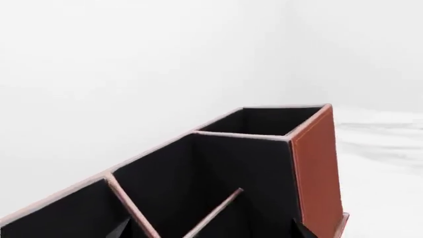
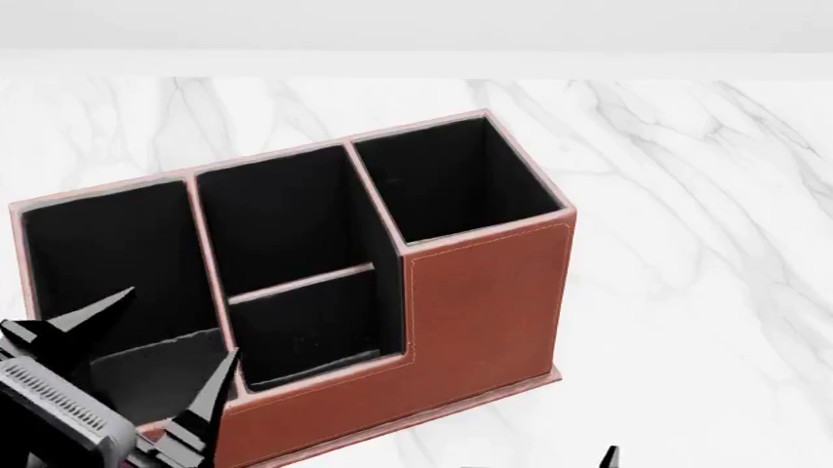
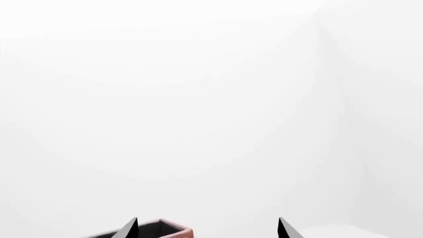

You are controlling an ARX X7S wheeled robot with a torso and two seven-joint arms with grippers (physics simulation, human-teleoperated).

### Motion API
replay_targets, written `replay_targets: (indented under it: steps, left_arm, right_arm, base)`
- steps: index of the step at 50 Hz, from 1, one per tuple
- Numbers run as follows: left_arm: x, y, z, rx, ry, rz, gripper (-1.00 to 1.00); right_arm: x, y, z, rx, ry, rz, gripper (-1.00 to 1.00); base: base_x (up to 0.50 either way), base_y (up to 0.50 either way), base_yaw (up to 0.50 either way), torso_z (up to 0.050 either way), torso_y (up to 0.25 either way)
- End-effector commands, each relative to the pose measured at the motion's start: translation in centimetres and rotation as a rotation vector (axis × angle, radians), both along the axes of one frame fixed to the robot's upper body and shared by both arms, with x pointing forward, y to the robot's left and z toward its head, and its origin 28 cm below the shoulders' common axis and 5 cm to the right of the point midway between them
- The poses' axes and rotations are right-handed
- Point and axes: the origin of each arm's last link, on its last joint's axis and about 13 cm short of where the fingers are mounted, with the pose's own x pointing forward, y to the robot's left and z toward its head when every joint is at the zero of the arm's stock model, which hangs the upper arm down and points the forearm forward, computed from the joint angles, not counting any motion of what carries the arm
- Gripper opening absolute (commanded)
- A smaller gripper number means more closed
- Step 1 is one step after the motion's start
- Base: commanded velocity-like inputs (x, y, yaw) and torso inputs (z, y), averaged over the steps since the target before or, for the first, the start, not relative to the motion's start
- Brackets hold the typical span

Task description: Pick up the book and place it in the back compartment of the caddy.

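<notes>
Our left end effector (image 2: 156, 346) hangs above the caddy (image 2: 482, 302), over its long cell nearest to this arm. Its two black fingers (image 2: 215, 390) are spread wide apart, and between them we see only the dark lining of that cell, so it is open and holds nothing. The arm behind it goes down out of the head view. Past the fingers, the two middle cells follow, and then the deep tall-walled cell at the far end. The caddy stands on the white marble bench (image 2: 703, 195).

Our right end effector (image 3: 208, 229) shows only two black finger tips (image 3: 130, 229), well apart, so it is open and empty. A corner of the caddy lies just behind one tip.

We cannot find the book in any view.
</notes>
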Motion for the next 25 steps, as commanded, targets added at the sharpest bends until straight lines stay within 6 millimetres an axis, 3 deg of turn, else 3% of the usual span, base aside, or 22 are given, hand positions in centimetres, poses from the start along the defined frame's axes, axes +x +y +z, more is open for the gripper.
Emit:
replay_targets:
  steps: [1,13,25]
  left_arm:
    - [2.8,-0.3,-0.7,0.047,0.165,-0.193,1.0]
    - [5.0,0.2,-2.6,0.066,0.263,-0.308,1.0]
    - [4.8,0.4,-3.2,0.028,0.322,-0.417,1.0]
  right_arm:
    - [0.1,0.1,-0.1,-0.003,0.004,0.002,1.0]
    - [0.4,0.2,-0.4,-0.016,0.016,0.01,1.0]
    - [0.5,0.4,-0.6,-0.026,0.022,0.01,1.0]
  base:
    - [0.0,0.0,0.0,0.0,0.0]
    - [0.0,0.0,0.0,0.0,0.0]
    - [0.0,0.0,0.0,0.0,0.0]
